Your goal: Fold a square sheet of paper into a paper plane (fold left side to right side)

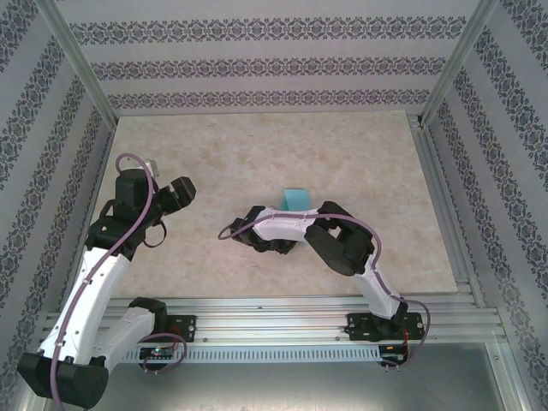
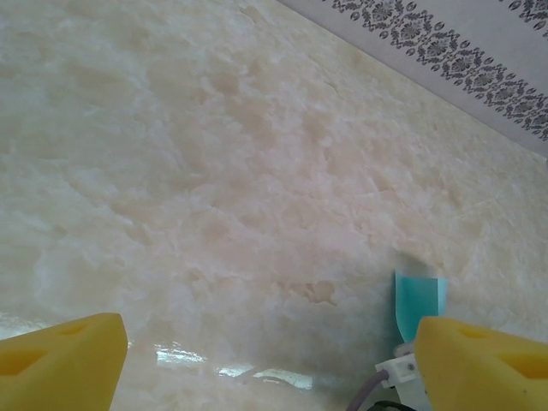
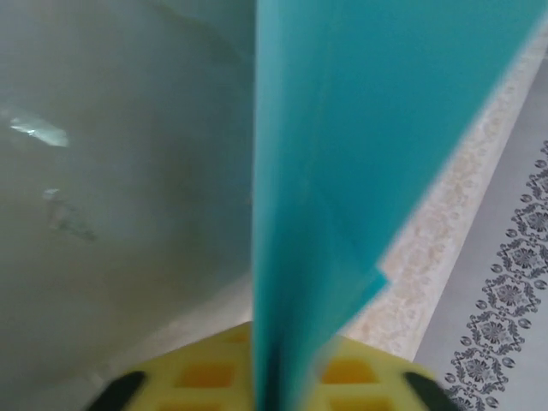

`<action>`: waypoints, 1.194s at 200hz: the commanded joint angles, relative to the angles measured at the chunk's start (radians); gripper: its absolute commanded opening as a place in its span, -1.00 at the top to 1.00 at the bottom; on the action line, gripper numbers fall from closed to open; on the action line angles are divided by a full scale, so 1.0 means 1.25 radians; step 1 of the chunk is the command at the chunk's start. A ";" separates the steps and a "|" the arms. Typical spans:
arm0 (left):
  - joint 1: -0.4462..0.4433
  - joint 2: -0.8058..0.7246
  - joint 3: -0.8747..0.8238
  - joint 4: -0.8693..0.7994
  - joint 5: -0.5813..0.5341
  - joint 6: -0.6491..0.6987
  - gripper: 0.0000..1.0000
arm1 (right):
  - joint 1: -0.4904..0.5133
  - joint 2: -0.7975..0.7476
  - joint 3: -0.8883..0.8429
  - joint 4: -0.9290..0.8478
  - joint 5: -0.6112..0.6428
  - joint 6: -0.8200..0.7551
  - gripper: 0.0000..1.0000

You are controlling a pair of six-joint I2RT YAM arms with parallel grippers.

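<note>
The right gripper [image 3: 274, 377] pinches the folded sheet of paper [image 3: 360, 128] between nearly closed pads, edge-up over the middle of the table [image 1: 257, 145], probably to set the crease; the left gripper [image 1: 177, 195] hovers wide open and empty toward the left edge, out of the way.

The white-and-black left arm [image 1: 98, 282] rises from its base at the near edge of the surface and leans along the left edge, its wrist bent towards the middle. Its jaws stand wide apart, and the yellow fingertips [image 2: 60, 360] sit at opposite corners of the wrist view with nothing between them. The white-and-black right arm [image 1: 342, 248] folds at the elbow and reaches left, low over the middle. Its jaws are nearly together, with yellow pads [image 3: 205, 372] pinching a thin turquoise-blue folded paper [image 3: 360, 128].
</note>
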 commanded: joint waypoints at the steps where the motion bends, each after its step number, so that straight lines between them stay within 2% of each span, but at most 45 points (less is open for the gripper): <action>1: 0.012 0.004 -0.014 0.006 0.006 0.024 -0.76 | 0.016 0.002 0.026 -0.017 -0.055 -0.020 0.48; 23: 0.012 0.015 -0.022 0.016 0.021 0.031 -0.76 | 0.031 -0.071 0.017 0.040 -0.156 -0.044 0.08; 45: 0.012 0.032 -0.046 0.052 0.080 0.035 -0.74 | 0.037 -0.182 -0.008 0.111 -0.270 -0.054 -0.16; 62: 0.012 0.052 -0.078 0.111 0.163 0.029 -0.70 | 0.031 -0.293 -0.041 0.164 -0.327 -0.052 -0.34; 82: 0.011 0.092 -0.132 0.235 0.297 -0.005 -0.60 | 0.004 -0.408 -0.086 0.205 -0.350 -0.046 -0.39; 95: 0.001 0.126 -0.168 0.335 0.371 -0.050 -0.56 | -0.037 -0.483 -0.130 0.242 -0.372 -0.045 -0.40; 108: -0.031 0.172 -0.186 0.408 0.400 -0.080 -0.55 | -0.090 -0.557 -0.190 0.294 -0.400 -0.043 -0.41; 153: -0.213 0.368 -0.142 0.539 0.351 -0.121 -0.55 | -0.339 -0.794 -0.464 0.551 -0.578 0.005 -0.49; 174: -0.270 0.489 -0.087 0.586 0.341 -0.133 -0.53 | -0.458 -0.871 -0.572 0.633 -0.681 0.025 -0.52; 209: -0.315 0.659 0.025 0.609 0.347 -0.130 -0.47 | -0.628 -0.942 -0.713 0.731 -0.880 0.044 -0.53; 239: -0.330 0.782 0.112 0.598 0.361 -0.120 -0.37 | -0.694 -0.968 -0.762 0.758 -0.956 0.038 -0.52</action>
